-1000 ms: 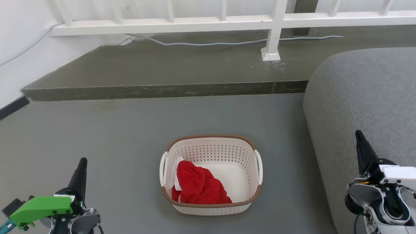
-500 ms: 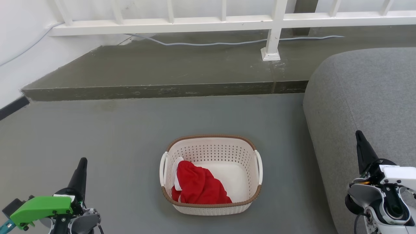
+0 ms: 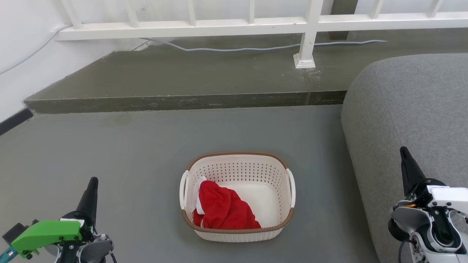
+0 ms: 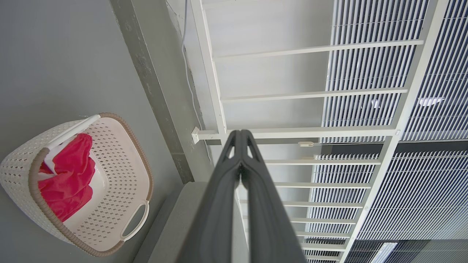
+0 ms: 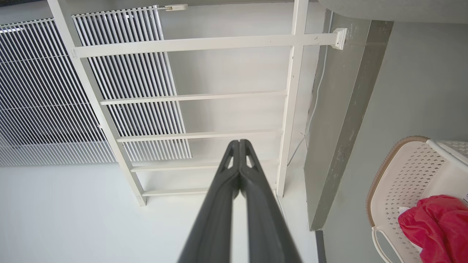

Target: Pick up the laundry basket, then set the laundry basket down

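Nothing had moved between the earlier head views and this one: basket, arms and camera stood alike in all three.

**Basket.** The basket (image 3: 237, 170) stood upright on the grey floor (image 3: 109, 153), midway between the two arms and just left of the grey sofa (image 3: 413, 109). A red cloth (image 3: 223, 210) lay heaped in its left half. Its white loop handles, left (image 3: 181, 190) and right (image 3: 291, 188), were free of any contact. The left wrist view showed the basket (image 4: 120, 175) off to one side, and the right wrist view showed it (image 5: 402, 171) at the frame edge.

**Grippers.** The left gripper (image 3: 92, 184) and the right gripper (image 3: 404, 151) hung well apart from the basket, one on either side, fingers pointing toward the white railing (image 3: 219, 25). In both wrist views the fingers met at the tips, left (image 4: 240, 133) and right (image 5: 239, 142), with nothing between them.

**Step.** The basket rested on the floor and neither gripper held it. That arrangement suited equally a basket waiting to be lifted and a basket lifted and put back, so the step could not be fixed. Judged from the layout, any grasp would have required the fingers to part and both arms to close in on the handles, with the load kept level because the cloth weighted one side.
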### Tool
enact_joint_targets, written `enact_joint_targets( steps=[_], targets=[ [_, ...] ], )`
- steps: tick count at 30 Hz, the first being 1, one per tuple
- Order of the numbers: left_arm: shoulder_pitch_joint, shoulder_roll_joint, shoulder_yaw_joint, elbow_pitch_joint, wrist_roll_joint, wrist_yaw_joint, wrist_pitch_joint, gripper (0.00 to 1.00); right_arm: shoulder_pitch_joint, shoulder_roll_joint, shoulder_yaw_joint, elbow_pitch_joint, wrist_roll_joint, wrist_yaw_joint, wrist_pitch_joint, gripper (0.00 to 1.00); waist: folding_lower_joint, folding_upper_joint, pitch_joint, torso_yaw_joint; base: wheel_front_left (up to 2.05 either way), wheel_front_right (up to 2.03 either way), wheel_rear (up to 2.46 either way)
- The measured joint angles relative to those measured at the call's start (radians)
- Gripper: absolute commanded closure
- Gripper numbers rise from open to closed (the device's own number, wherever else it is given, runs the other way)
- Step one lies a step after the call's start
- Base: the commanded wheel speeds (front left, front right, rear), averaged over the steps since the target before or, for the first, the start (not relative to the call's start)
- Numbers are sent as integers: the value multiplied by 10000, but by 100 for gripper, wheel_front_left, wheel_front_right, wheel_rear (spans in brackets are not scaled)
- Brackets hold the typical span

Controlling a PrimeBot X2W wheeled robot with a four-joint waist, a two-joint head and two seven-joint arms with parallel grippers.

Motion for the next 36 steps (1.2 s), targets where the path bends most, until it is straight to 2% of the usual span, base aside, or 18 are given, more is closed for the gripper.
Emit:
enact_joint_targets(
  steps=[36],
  targets=[
    [0, -2, 0, -4, 0, 0, -2, 100, -4, 10, -42, 27, -2, 6, 2, 100, 0, 0, 0, -1, 0, 0, 0]
  ],
)
